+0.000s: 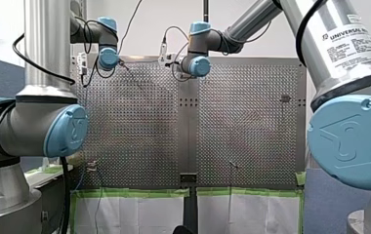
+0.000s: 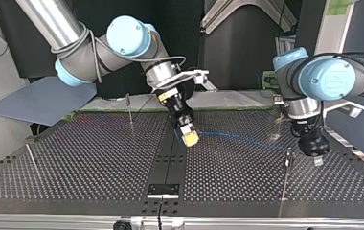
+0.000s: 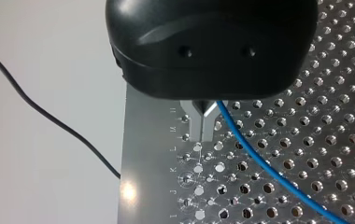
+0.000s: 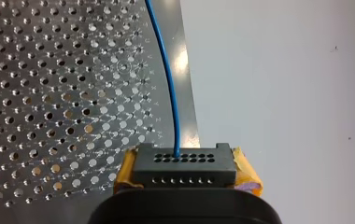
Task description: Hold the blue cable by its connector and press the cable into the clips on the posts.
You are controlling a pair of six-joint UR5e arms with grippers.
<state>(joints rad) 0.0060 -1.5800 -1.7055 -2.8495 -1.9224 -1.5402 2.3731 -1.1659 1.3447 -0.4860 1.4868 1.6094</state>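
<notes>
Right wrist view: my right gripper (image 4: 185, 173) is clamped on the black connector (image 4: 184, 161), with the yellow pads (image 4: 246, 171) tight against its two sides. The blue cable (image 4: 168, 79) leaves the connector's face and runs ahead over the perforated worktop (image 4: 49, 93), close to its edge.

Left wrist view: my left gripper (image 3: 202, 122) has its metal fingers drawn together at the tips. The cable comes out from under the gripper body just beside them and trails off across the holes. I cannot tell whether it is pinched or only lying alongside.

Top view: the cable spans in a shallow arc from one gripper towards the other, low over the worktop. One thin post (image 2: 285, 179) stands just beside my left gripper, and another (image 2: 130, 111) stands beyond my right gripper. The clips are too small to make out. The cable looks seated in neither.

Judgement: the connector hold is made and pressing has not begun. The next move calls for a taut cable, lined up over the nearest post's top, then a square push down.
</notes>
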